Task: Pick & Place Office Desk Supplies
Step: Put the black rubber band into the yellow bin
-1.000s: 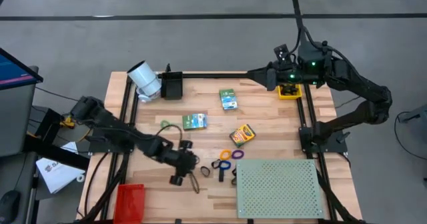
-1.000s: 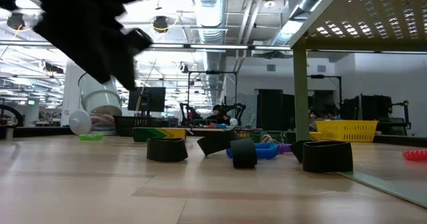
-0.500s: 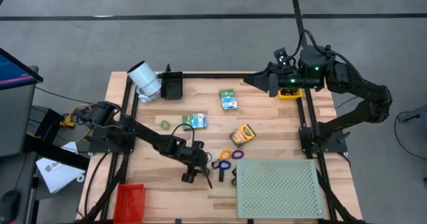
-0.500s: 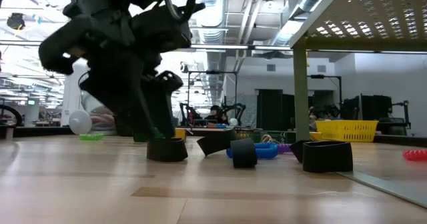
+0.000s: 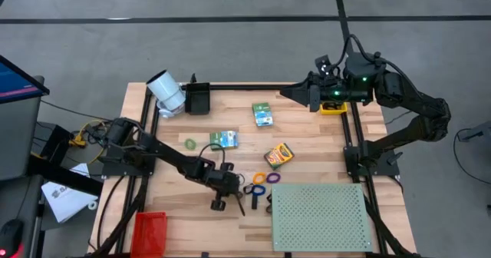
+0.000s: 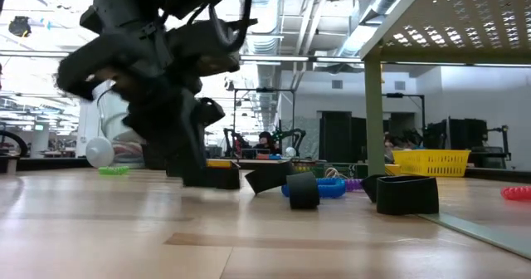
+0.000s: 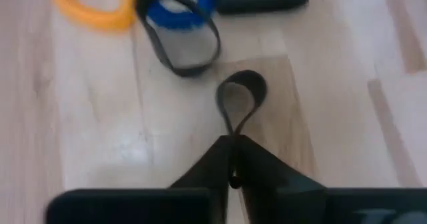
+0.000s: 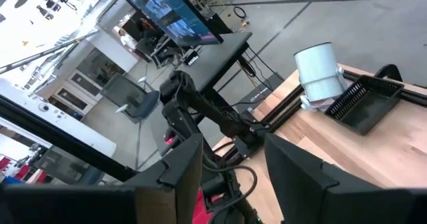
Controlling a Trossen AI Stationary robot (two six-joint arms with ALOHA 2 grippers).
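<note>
My left gripper is down at the table near its front middle, shut on a thin black band. Just beyond it lie another black band, a blue ring, an orange ring, a purple ring and black clips. A green ring, two green boxes and a crayon box lie flat farther back. My right gripper hangs open and high over the table's far right, holding nothing. My left gripper pinches the black band's near part between its two fingertips. The fingers slant down from the table's left. The rest of the band sticks out past the tips as a narrow teardrop loop, low over the wood.
A large pale green perforated board fills the front right. A white cylinder and a black basket stand at the far left, a yellow bin at the far right, and a red bin at the front left.
My left gripper has gone down and toward the table's right, onto the black band, and has shut on it. The band, a round upright loop before, is now squeezed narrow between the fingers.
</note>
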